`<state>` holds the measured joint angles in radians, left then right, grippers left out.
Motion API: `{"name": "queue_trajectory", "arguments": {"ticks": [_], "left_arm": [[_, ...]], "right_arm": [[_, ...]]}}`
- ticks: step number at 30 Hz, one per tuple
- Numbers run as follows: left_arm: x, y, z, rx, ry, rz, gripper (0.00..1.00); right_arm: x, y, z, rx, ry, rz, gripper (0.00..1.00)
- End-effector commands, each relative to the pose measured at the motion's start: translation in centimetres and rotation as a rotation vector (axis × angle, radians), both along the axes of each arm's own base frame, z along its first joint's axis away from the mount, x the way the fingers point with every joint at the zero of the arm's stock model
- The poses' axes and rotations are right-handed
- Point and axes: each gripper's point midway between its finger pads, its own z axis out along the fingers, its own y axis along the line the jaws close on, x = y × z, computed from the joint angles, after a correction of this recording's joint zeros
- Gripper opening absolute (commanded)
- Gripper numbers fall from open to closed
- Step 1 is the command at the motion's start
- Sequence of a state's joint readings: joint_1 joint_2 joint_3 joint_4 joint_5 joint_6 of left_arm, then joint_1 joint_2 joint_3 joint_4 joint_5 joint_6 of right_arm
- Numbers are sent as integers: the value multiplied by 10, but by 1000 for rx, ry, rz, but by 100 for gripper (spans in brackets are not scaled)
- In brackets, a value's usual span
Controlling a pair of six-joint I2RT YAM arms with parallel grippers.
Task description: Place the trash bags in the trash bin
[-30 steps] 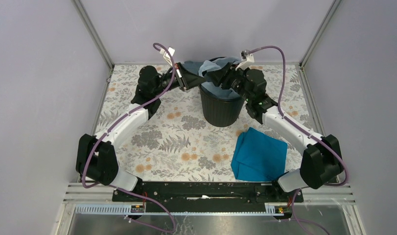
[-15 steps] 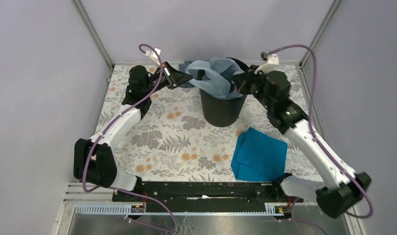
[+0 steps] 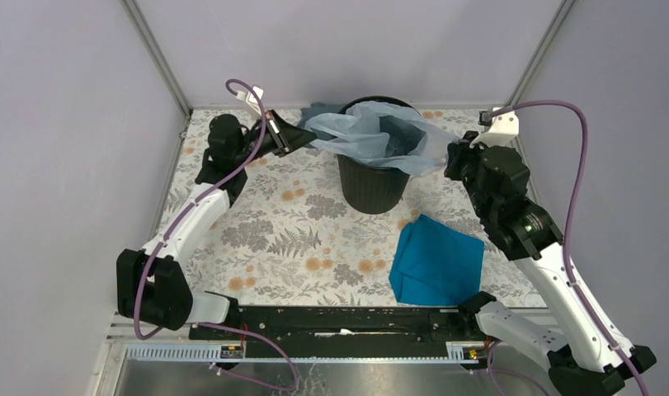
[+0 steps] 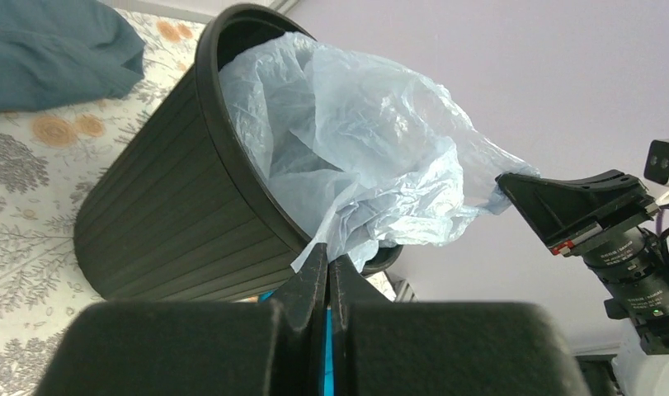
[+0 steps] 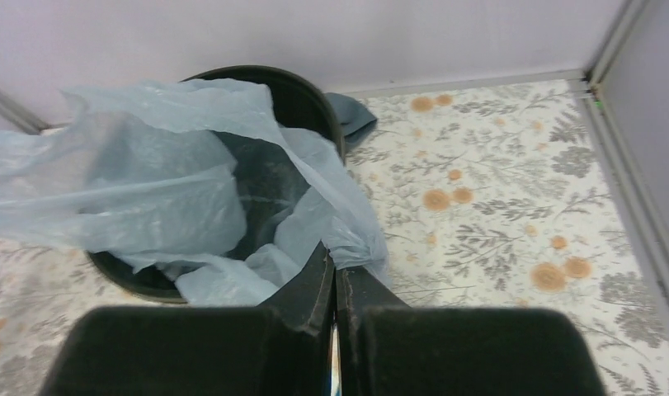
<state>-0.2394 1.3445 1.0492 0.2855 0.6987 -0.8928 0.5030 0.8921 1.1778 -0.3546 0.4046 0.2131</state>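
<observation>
The round black trash bin [image 3: 370, 186] stands at the back middle of the table. The pale blue translucent trash bag [image 3: 372, 136] is stretched wide over its mouth, sagging inside. My left gripper [image 3: 296, 137] is shut on the bag's left edge, left of the rim. My right gripper [image 3: 448, 157] is shut on the bag's right edge, right of the rim. The left wrist view shows the bag [image 4: 364, 157] spilling over the bin [image 4: 166, 223] into my shut gripper [image 4: 328, 257]. The right wrist view shows the bag [image 5: 149, 181] across the bin [image 5: 302, 99], pinched by my gripper [image 5: 334, 262].
A bright teal cloth [image 3: 436, 260] lies on the floral table right of centre, near the front. A dull grey-blue cloth [image 3: 314, 111] lies behind the bin on the left, also seen in the left wrist view [image 4: 50, 49]. Grey walls enclose the table.
Both grippers have moved outward from the bin, left arm to the left and right arm to the right, pulling the bag from a bunch into a wide sheet over the mouth.
</observation>
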Motion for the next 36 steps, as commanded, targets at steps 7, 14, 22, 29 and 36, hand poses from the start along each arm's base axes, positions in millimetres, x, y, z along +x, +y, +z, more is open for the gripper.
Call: {"name": "queue_trajectory", "arguments": {"ticks": [7,14,22,29,36], "left_arm": [[9,47,28,159,-140,202,0],[7,68,12,248,-122,283,0],[12,80,24,219,-111,354,0],[-11,52,61,24,-143,179,0],[-17,49,58,-16,-119,156,0]], "right_arm": [[42,-21,-3,-147,-10,-175,1],[84,-37,-12,-152,34,-205,2],[68,-56,-13,-165,75,-243,6],[42,-4,-9,47,213,8,57],[5,0,-17,303,343,-64,92]]}}
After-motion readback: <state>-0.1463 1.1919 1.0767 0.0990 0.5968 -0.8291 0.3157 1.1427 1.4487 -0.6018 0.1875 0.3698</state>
